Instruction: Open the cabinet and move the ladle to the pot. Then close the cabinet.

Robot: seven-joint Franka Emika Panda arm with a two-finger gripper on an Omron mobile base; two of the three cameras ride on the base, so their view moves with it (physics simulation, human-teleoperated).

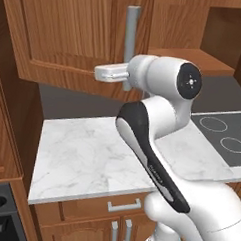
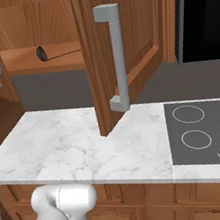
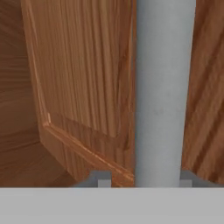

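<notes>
Marble counter (image 1: 91, 151) runs under the cabinet (image 1: 72, 35); from the left base, the gripper (image 1: 126, 72) sits at the left door's bar handle (image 1: 131, 43), that door swung partway.

From the right base, the right door (image 2: 120, 39) stands wide, the ladle (image 2: 54, 53) on the shelf.

Up close, the fingertips (image 3: 99, 178) straddle the handle (image 3: 164, 92), apparently clamping it. Ladle transfer and closing remain.

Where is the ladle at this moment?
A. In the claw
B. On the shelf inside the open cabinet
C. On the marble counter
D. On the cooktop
B: in the right base view the ladle lies on the shelf inside the open cabinet, its dark bowl to the left and its thin handle pointing right, well above the marble counter and away from the cooktop.
</notes>
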